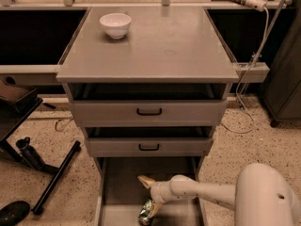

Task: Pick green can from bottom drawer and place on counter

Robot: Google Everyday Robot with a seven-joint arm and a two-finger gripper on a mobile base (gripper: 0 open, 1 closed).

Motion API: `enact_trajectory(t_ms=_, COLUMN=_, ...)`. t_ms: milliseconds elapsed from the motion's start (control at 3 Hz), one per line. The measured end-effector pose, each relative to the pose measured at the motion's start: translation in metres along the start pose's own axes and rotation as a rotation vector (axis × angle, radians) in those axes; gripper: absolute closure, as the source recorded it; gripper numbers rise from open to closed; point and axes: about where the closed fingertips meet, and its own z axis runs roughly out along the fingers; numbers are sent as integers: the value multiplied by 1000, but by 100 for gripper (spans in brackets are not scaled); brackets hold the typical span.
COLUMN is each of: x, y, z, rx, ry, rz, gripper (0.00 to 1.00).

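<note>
— Where is the small shiny green metal can?
— Bottom centre, on the deep grey bottom drawer's floor. The two-finger gripper gapes beside it, holding nothing.
— Risk?
— An off-centre squeeze might roll it away.

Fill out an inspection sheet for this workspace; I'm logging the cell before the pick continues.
Surface: counter, grey, flat.
Job's things: green can on the bottom drawer floor, near its front.
Clutter: white bowl on the counter's back left.
Grippers: gripper inside the bottom drawer, right by the green can.
Cables: white cable hanging past the counter's right edge to the speckled floor.
Surroundings: black stand legs on the speckled floor.
</note>
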Motion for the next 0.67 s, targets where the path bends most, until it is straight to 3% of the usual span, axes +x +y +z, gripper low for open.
enact_trajectory(t_ms=667, x=13, y=2, z=-7, rx=-15, ry=33, rz=-29, gripper=0)
